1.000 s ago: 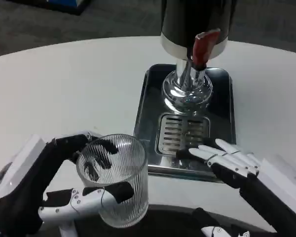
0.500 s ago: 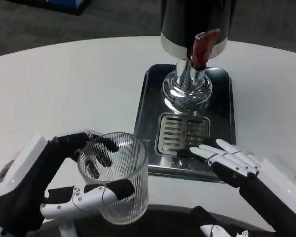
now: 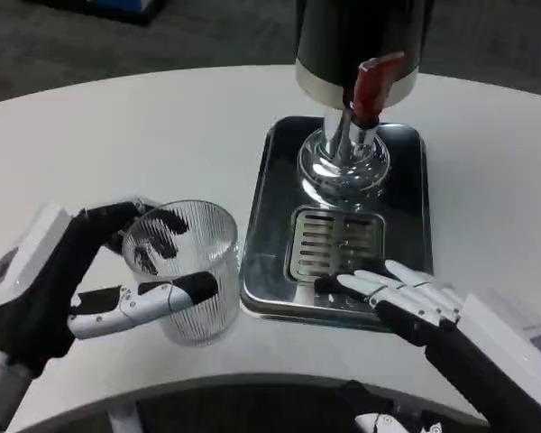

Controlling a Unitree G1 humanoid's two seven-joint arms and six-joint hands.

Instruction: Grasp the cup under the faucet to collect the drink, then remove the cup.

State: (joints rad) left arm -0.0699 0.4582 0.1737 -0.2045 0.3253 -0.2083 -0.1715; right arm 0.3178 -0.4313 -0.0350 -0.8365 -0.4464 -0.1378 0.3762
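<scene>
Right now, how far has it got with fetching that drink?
Done: the left hand holds the clear ribbed glass cup, which looks empty. It is held above the white table, left of the steel drip tray, not under the red-handled faucet. The right hand hovers over the tray's front edge. Filling and removing remain.

White round surface (image 3: pixel 144 135) stretches wide across the shot, its curved far edge meeting dark grey carpeted floor (image 3: pixel 207 36) beyond. Up in the top left corner, a sliver of a blue object (image 3: pixel 117 7) sits on that floor, too cropped to identify. Bottom edge, a dark gap (image 3: pixel 252 406) shows below the surface's near rim.
</scene>
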